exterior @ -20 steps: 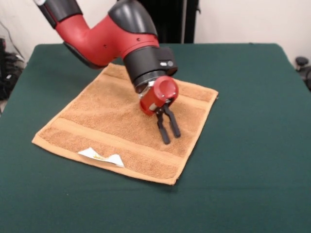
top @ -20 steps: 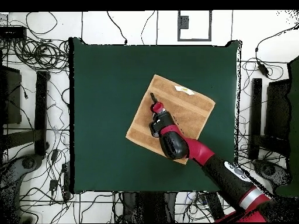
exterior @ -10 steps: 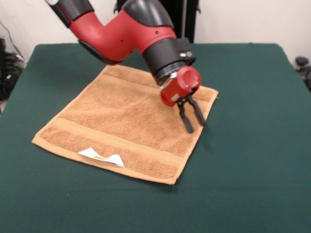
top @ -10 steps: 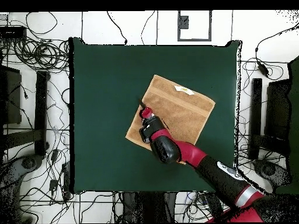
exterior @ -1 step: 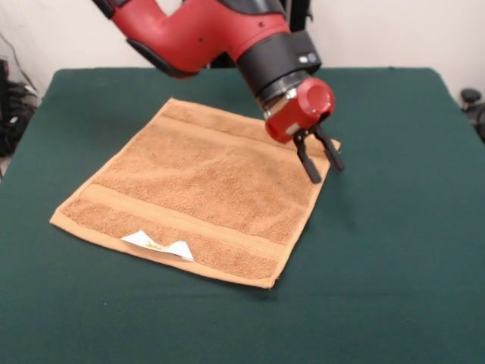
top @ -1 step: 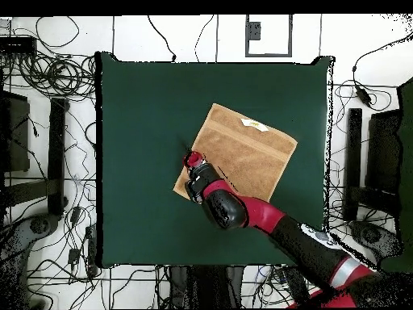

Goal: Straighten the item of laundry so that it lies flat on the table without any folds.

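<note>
A tan-orange terry hand towel (exterior @ -1 step: 201,193) lay spread flat on the dark green cloth-covered surface (exterior @ -1 step: 394,250), set at an angle to its edges. Nearest the front camera, a small white care tag (exterior @ -1 step: 158,244) rested on the towel's near short end, just inside the hem, with a woven band (exterior @ -1 step: 182,220) running parallel behind it. A second band crossed the far short end. Beyond, at the towel's right edge near its far corner, the red and black arm (exterior @ -1 step: 227,34) reached down at a slant. Its pincer (exterior @ -1 step: 321,161) hung above the towel's edge with the two black fingers (exterior @ -1 step: 310,164) spread apart, holding nothing.
</note>
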